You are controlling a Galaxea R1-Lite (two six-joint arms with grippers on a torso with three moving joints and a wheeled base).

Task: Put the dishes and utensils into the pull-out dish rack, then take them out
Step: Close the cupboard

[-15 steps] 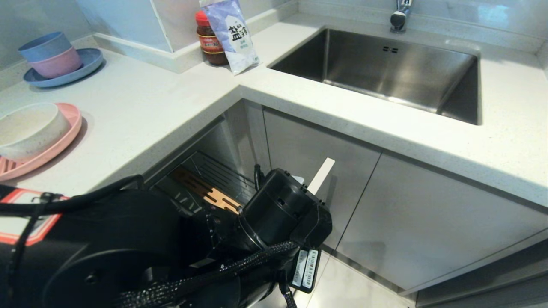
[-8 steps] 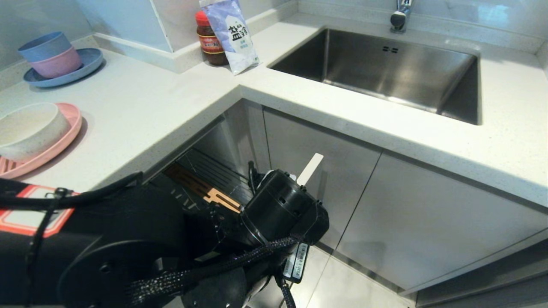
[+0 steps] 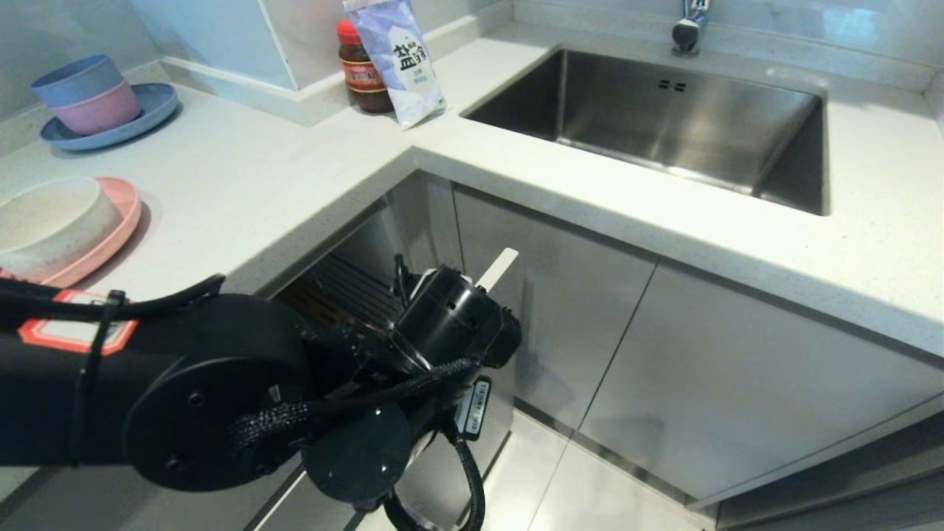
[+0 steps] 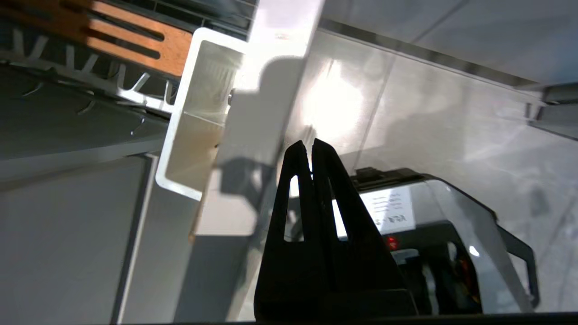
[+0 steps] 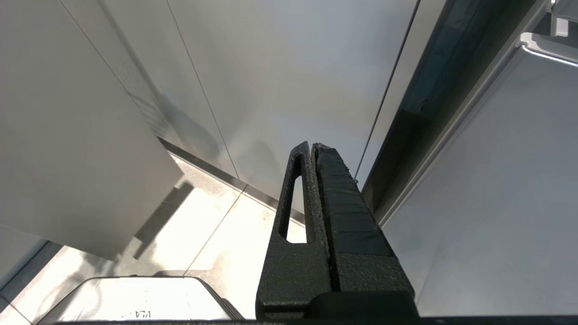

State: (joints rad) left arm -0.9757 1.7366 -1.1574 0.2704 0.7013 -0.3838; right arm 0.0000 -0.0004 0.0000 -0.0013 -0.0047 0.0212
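The pull-out dish rack [image 3: 346, 284] sits mostly under the counter, only its wires and the top of its grey front panel [image 3: 498, 267] showing. The left wrist view shows its wood strip [image 4: 135, 40], its empty white cutlery cup [image 4: 198, 113] and the panel [image 4: 266, 90]. My left gripper [image 4: 311, 143] is shut and empty, its tips close beside the panel's outer face; I cannot tell whether they touch. The off-white bowl [image 3: 44, 221] rests on the pink plate [image 3: 118, 221] at the counter's left. The utensils are out of view. My right gripper [image 5: 311, 145] is shut and parked facing cabinet doors.
A steel sink [image 3: 664, 118] is set in the counter at the back right. A red jar [image 3: 361, 70] and a white bag [image 3: 402, 59] stand in the corner. Stacked blue and pink bowls on a blue plate [image 3: 103, 110] sit far left. Closed cabinet doors [image 3: 737, 383] stand right of the rack.
The rack has slid further in under the counter, hiding most of its wood strip. My left arm has moved the same way, staying with the front panel.
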